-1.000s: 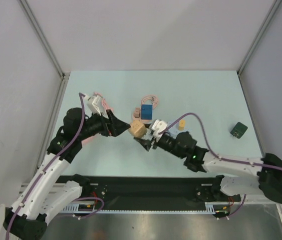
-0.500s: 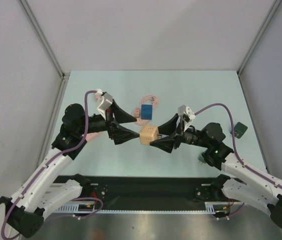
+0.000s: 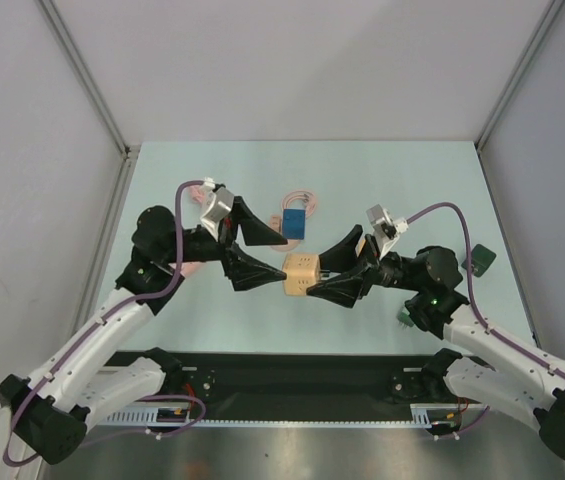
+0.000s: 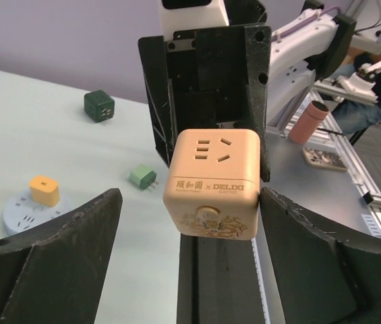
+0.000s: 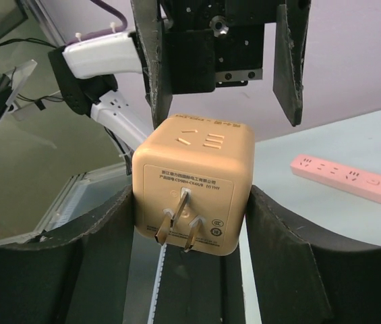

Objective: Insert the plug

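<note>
My right hand (image 3: 314, 278) clamped the beige cube plug (image 4: 214, 185) by two opposite sides, both fingers pressed flat against it, prongs pointing back toward my wrist. My left hand (image 3: 285, 259) stood wide apart, one finger on either side of the cube, with a clear gap on one side. The cube hung above the desk (image 3: 212, 160), just nearer my bases than the blue adapter (image 3: 294, 222).
</note>
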### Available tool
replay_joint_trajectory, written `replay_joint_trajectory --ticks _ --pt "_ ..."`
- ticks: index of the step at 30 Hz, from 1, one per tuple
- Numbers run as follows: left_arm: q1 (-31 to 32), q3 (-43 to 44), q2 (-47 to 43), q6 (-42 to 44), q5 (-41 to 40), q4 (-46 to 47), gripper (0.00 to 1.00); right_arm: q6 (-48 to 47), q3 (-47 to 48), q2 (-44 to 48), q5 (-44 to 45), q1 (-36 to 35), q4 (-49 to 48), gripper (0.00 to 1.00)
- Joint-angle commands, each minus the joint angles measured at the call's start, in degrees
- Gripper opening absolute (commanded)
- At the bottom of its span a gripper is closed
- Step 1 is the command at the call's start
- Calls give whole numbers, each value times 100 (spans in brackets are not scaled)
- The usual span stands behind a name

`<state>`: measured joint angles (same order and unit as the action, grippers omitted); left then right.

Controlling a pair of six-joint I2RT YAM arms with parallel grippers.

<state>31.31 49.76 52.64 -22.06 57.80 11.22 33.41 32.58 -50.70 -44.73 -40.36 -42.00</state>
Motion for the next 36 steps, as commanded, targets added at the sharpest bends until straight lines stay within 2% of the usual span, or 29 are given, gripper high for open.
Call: replay_joint_trajectory --ticks 1,5,7,11,14,19,25,30,32,33,35,36 --pt "103 -115 18 -306 267 932 88 394 222 -10 -106 37 -757 0" --pt "138 -396 35 -1148 328 1847 86 395 284 -63 -71 28 -854 0" --pt "209 -536 27 -1300 276 2145 87 421 310 -124 -62 28 -915 0" --pt "463 -616 105 -1441 22 2244 88 552 302 -247 -45 37 -1213 0" --pt "543 -651 176 -1564 -76 2314 85 544 284 -300 -18 28 -1284 0" --pt "560 -889 447 -2397 -147 3350 76 579 232 -362 -53 28 -1434 0" --pt "666 -1108 589 -2645 -207 3940 73 562 161 -397 -53 37 -1548 0" --pt "780 -1109 642 -2575 -217 3993 72 588 109 -572 -115 46 -1575 0" --pt "868 -1117 686 -2496 -199 4010 67 597 82 -617 -97 54 -1627 0" --pt "894 -1126 747 -2487 -156 4063 53 605 73 -643 -71 54 -1627 0" --pt "938 -1135 800 -2539 -120 4151 40 666 47 -722 -71 107 -1619 2" --pt "956 -1152 835 -2583 -76 4316 29 719 47 -766 -97 142 -1627 5"
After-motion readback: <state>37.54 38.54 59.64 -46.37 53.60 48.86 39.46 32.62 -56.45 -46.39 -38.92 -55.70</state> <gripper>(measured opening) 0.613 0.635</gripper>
